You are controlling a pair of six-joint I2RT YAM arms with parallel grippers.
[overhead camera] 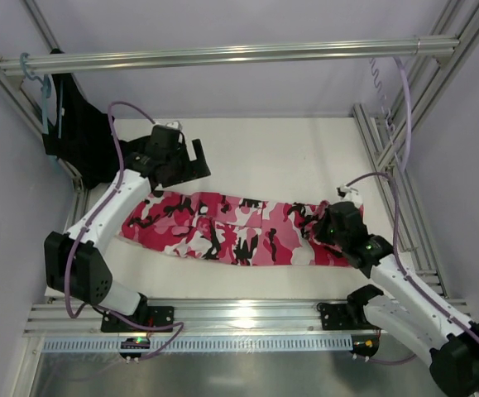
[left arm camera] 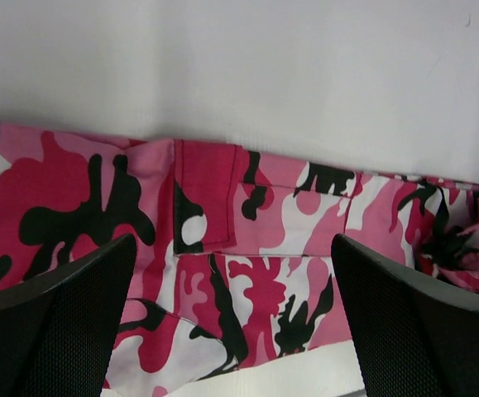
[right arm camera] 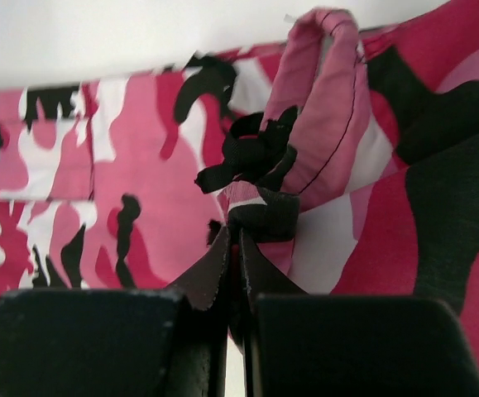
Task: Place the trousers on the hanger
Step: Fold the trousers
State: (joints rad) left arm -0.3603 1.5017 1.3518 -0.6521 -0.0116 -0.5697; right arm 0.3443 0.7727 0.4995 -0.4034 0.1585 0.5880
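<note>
The pink, crimson, white and black camouflage trousers (overhead camera: 222,230) lie stretched flat across the table. My left gripper (overhead camera: 191,165) is open and empty, just above their left end. In the left wrist view the cloth (left arm camera: 247,248) fills the space between the wide-apart fingers (left arm camera: 65,314). My right gripper (overhead camera: 323,228) is shut on a bunched fold of the trousers (right arm camera: 260,211) at their right end, beside a black drawstring knot (right arm camera: 251,153). A pale purple cable hangs by the rail at the far right.
A metal rail (overhead camera: 222,55) crosses the back of the frame. A teal-blue hanger (overhead camera: 40,78) with a plain black garment (overhead camera: 82,132) hangs at its left end. Aluminium frame posts (overhead camera: 388,157) border the white table (overhead camera: 280,157) on both sides.
</note>
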